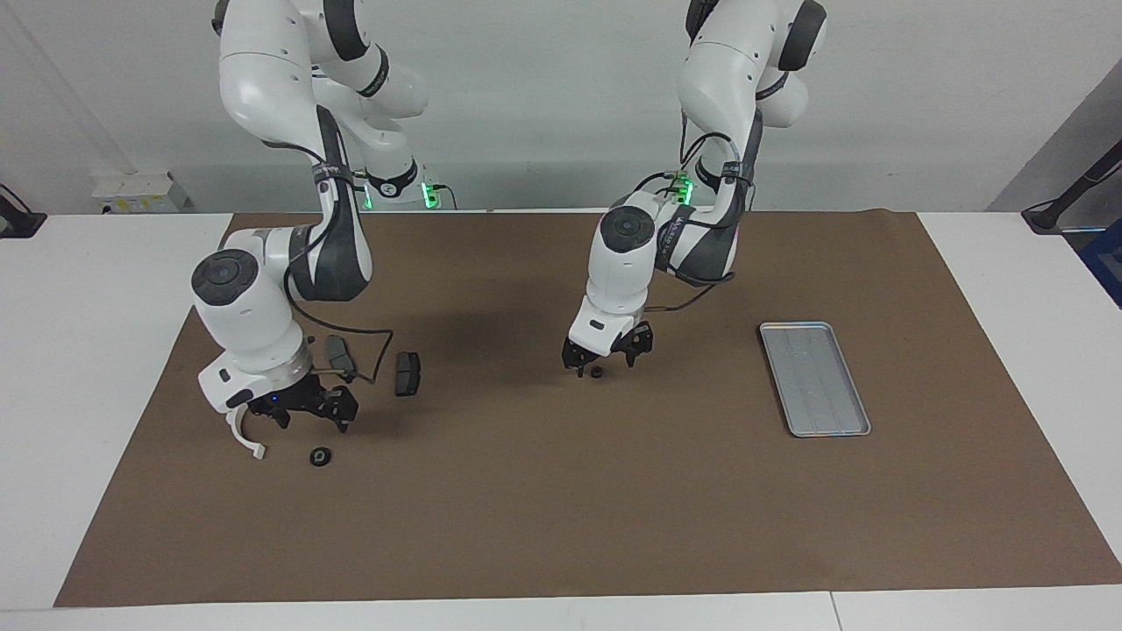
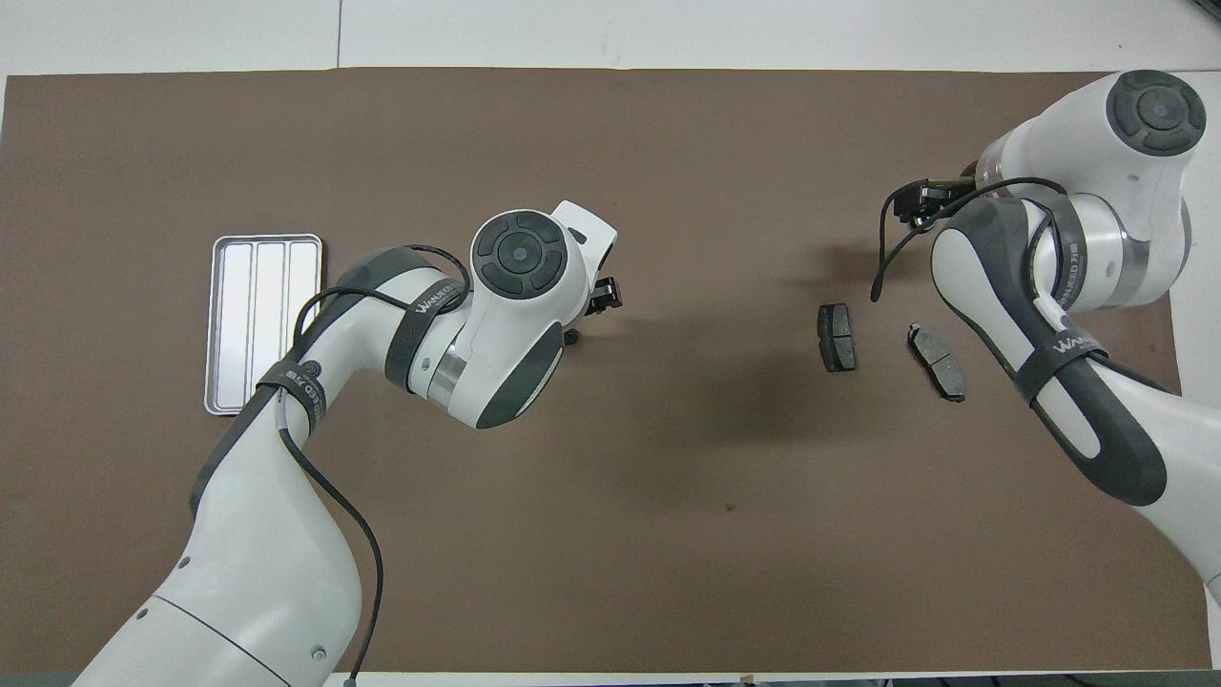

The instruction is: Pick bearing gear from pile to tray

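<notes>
A tiny black round piece (image 1: pixel 596 372) lies on the brown mat in the middle of the table. My left gripper (image 1: pixel 600 361) is low over it, open, with a finger on either side; in the overhead view the left gripper (image 2: pixel 586 317) is mostly under its own wrist. The pile lies toward the right arm's end: a white arc bracket (image 1: pixel 243 433), a second black round piece (image 1: pixel 321 456) and two brake-pad plates (image 1: pixel 407 373) (image 1: pixel 337 352), also seen from overhead (image 2: pixel 837 337) (image 2: pixel 937 361). My right gripper (image 1: pixel 303 414) hangs open and empty over the bracket. The tray (image 1: pixel 815 379) (image 2: pixel 261 322) is empty.
The brown mat (image 1: pixel 561 517) covers most of the white table. The tray lies toward the left arm's end, well apart from the left gripper. A cable (image 1: pixel 368 337) loops from the right wrist above the brake-pad plates.
</notes>
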You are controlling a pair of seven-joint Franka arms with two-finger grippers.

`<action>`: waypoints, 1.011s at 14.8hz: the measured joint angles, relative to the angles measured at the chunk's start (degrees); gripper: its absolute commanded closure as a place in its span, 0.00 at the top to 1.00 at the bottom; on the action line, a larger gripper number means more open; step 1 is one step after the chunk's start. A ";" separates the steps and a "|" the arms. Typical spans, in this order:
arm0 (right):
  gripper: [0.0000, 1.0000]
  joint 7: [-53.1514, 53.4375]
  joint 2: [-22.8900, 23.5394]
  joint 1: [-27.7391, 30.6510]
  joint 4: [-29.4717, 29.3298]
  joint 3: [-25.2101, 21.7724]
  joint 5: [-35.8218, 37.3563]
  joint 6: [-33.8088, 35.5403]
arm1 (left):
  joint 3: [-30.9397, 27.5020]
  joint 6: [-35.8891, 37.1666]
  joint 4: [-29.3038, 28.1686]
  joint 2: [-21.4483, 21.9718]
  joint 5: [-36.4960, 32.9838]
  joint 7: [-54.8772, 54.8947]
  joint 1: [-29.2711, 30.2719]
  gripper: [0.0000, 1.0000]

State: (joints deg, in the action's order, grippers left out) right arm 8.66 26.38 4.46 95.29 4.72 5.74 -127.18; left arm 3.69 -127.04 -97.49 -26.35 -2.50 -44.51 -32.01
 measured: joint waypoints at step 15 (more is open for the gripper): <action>0.84 5.10 6.13 1.98 0.88 0.03 -0.05 -8.51 | 0.47 -7.94 -7.89 0.60 0.05 -1.37 -2.15 1.00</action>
State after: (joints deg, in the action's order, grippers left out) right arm 13.76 32.51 6.44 96.17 4.75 5.68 -135.69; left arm 4.16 -134.98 -105.39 -25.76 -2.45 -45.89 -34.16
